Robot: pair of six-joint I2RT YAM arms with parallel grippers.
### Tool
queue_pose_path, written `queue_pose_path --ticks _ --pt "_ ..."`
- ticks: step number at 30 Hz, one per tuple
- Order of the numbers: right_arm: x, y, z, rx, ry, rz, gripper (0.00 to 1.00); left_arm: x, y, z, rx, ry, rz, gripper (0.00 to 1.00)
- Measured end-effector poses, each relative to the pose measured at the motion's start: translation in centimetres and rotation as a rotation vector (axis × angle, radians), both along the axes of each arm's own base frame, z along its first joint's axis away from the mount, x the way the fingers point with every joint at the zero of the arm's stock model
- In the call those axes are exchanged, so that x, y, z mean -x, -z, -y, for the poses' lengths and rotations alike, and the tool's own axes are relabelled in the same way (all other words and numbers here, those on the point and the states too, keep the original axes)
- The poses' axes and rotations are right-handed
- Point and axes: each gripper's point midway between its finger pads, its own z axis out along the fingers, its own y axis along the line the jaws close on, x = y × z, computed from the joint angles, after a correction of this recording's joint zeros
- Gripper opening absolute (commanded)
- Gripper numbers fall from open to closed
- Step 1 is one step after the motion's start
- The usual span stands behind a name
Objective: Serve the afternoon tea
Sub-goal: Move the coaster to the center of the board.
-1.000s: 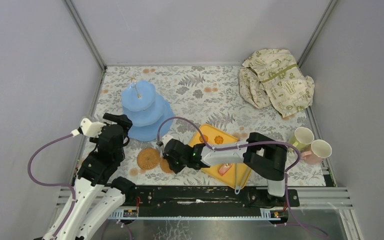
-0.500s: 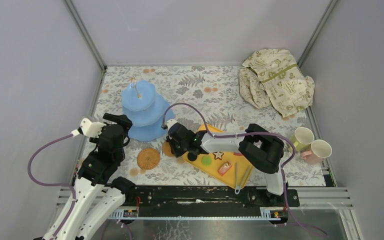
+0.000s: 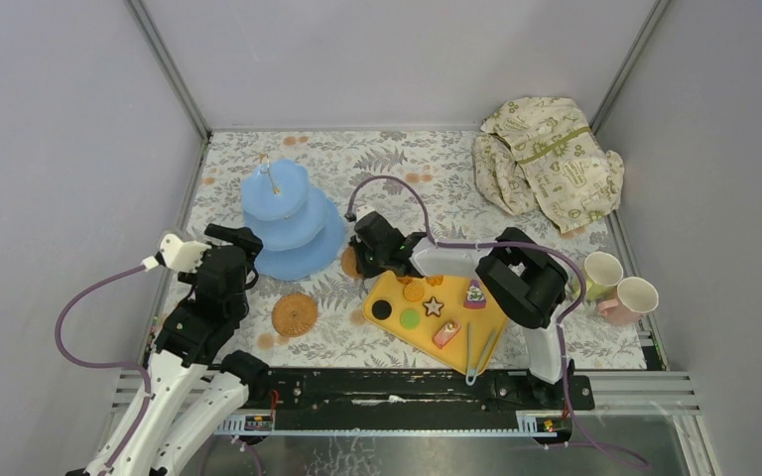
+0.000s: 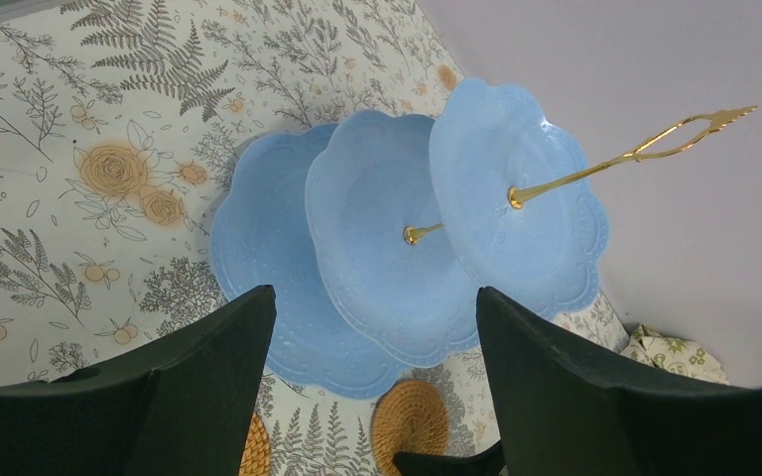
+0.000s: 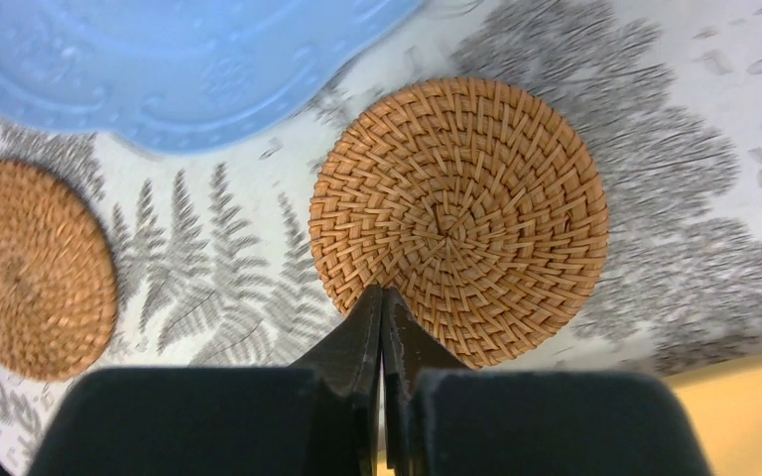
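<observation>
**Left claw.** The left claw (image 4: 372, 297) is held with its fingers wide apart and nothing between them. It is poised above the bench (image 3: 407, 169), on the near side of the light-blue three-tier stand (image 3: 288, 223), without contact.

**Stand.** The stand is upright on the left part of the bench. All three tiers are bare, and a gold centre rod with a loop handle is fitted.

**Right claw.** The right claw (image 5: 382, 302) is seen with its fingers pressed together. The tips are set at the near rim of a woven coaster (image 5: 456, 218). Whether that rim is pinched between them cannot be told.

**Coasters.** This coaster is just beside the stand's bottom tier, between the stand and the yellow tray (image 3: 456, 315). The second coaster (image 3: 295, 313) lies flat nearer the arm bases, apart from the first.

**Pastries.** The toy pastries (image 3: 434, 306) are all found on the yellow tray: a star, round biscuits and small cakes. Tongs (image 3: 481, 349) are laid along the tray's near right edge.

**Cups.** Two pale cups (image 3: 598, 271) are placed together at the right edge of the bench, well apart from the coasters.

**Other.** A cream printed cloth (image 3: 548, 159) is bundled at the far right corner.
</observation>
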Motion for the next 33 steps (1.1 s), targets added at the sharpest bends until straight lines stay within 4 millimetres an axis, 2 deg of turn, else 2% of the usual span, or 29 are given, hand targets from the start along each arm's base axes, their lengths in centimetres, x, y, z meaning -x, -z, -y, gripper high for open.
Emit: queue_pose_path --ticks 6,14,18,25,33 --pt "-4.2 0.0 2.2 -0.003 0.1 -0.008 0.02 -0.1 0.1 0.0 -0.003 0.0 -0.006 0.8" --pt "-11.0 -0.1 7.1 -0.003 0.278 -0.032 0.02 -0.2 0.2 0.1 -0.004 0.0 -0.008 0.8" --pt "-13.1 0.0 9.1 -0.001 0.344 -0.045 0.03 -0.2 0.2 0.0 -0.006 -0.003 -0.008 0.8" --pt "-14.4 0.0 11.1 -0.004 0.418 -0.069 0.02 -0.2 0.2 -0.1 -0.012 -0.012 -0.008 0.8" --pt "-14.7 0.0 11.4 -0.018 0.454 -0.087 0.06 -0.5 0.3 -0.1 -0.018 -0.016 -0.017 0.8"
